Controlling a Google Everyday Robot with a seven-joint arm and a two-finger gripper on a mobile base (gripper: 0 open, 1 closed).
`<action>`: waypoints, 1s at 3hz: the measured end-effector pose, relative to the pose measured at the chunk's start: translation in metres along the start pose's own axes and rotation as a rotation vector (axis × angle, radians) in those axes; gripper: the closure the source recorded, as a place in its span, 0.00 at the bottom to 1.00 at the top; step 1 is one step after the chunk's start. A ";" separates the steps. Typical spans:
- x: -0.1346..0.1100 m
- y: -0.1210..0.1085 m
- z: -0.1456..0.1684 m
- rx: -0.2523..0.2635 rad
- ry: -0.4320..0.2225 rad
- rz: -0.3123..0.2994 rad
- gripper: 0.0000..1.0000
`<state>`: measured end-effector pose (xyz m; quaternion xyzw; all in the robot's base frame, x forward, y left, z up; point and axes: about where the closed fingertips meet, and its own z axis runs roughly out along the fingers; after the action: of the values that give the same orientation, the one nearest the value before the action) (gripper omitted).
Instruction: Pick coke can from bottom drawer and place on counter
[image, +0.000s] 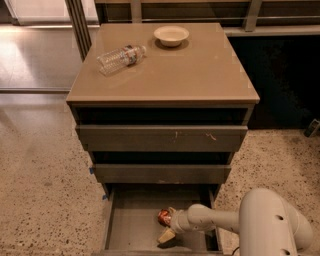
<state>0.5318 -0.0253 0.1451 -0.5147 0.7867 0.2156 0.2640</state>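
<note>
The coke can (163, 217) lies on the grey floor of the open bottom drawer (130, 227), right of its middle. My gripper (166, 223) reaches into the drawer from the right, low over the floor. It is open, with one finger (171, 211) at the can's far side and the other finger (167, 235) nearer the front. The can sits between them, close to the far finger. The tan counter (200, 70) tops the cabinet above.
A clear plastic water bottle (120, 57) lies on its side at the counter's left rear. A small white bowl (171, 35) stands at the rear middle. The two upper drawers (160, 137) are slightly open. Speckled floor (45, 190) surrounds the cabinet.
</note>
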 end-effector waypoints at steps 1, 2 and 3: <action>0.000 0.000 0.000 0.000 0.000 0.000 0.38; 0.000 0.000 0.000 0.000 0.000 0.000 0.61; 0.000 0.000 0.000 0.000 0.000 0.000 0.84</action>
<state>0.5318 -0.0253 0.1451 -0.5147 0.7867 0.2156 0.2640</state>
